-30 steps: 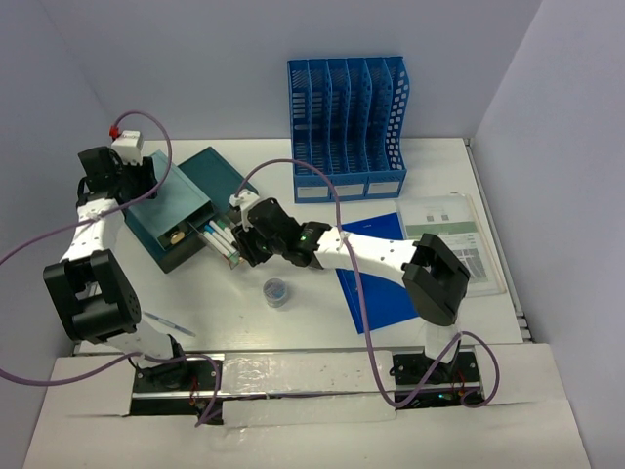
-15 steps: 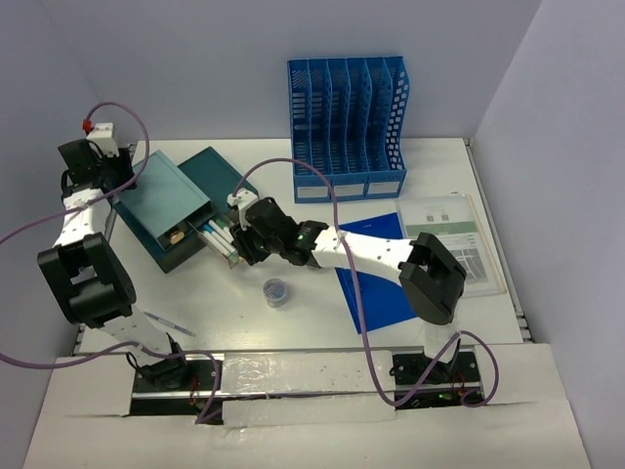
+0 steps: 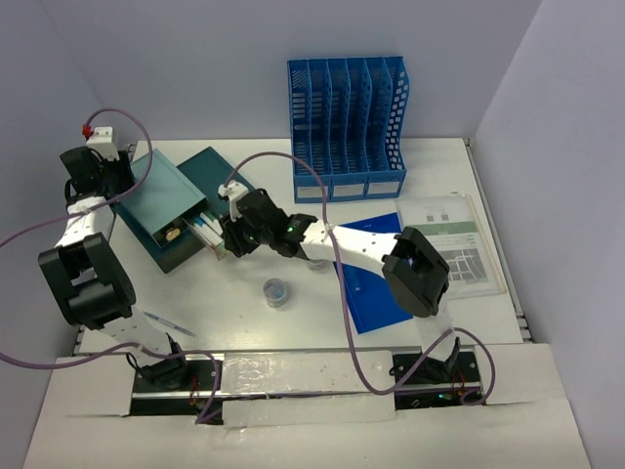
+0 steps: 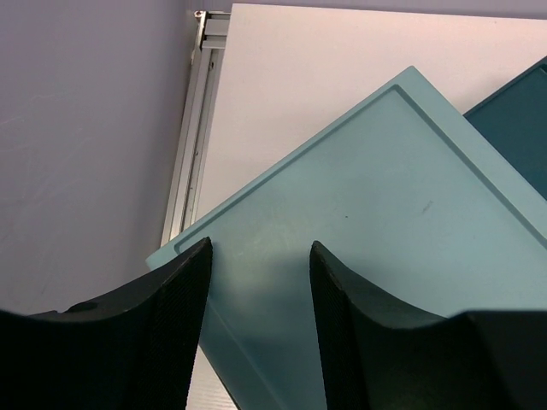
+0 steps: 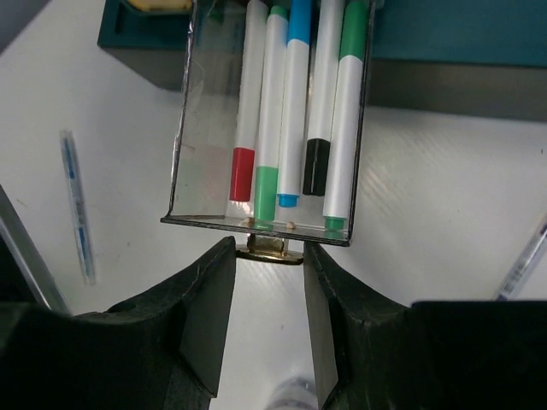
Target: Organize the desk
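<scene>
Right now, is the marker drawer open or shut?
Open: the drawer sticks out from the box, markers exposed, right hand gripping its handle.

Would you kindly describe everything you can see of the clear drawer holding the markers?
The clear drawer is a transparent plastic tray with dark edges, standing partly out of the dark teal box. Five white markers lie side by side in it, caps red, green, blue, black and green, the third and fifth toward its back, the others toward its front. A small brass pull on the front wall sits between the right gripper's fingers, which appear to pinch it.
</scene>
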Robot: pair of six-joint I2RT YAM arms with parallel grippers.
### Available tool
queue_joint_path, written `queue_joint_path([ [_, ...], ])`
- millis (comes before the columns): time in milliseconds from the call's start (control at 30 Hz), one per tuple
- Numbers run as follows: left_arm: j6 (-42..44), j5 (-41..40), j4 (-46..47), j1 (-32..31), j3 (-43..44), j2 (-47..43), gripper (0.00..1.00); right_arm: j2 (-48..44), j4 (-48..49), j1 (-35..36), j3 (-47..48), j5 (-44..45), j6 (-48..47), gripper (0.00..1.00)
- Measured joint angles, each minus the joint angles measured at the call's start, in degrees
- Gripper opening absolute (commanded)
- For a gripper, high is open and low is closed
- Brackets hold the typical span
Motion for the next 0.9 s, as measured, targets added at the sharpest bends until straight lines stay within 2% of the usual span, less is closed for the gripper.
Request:
queue_joint_path([
  [333, 0.1, 3.62, 2.22, 0.18, -4.45, -3.07, 0.56, 5.48, 2.61, -1.81, 6.36, -1.89, 1.62, 0.43],
  [633, 0.53, 5.64, 2.19, 0.16, -5.41, -3.82, 0.56, 14.69, 3.72, -2.17, 18.3, -2.12, 3.39, 0.44],
  [900, 1.02, 6.54, 2.15, 0.16, -6.07, -4.4, 0.56, 18.53, 10.42, -2.77, 20.41, -1.95, 7.86, 0.45],
])
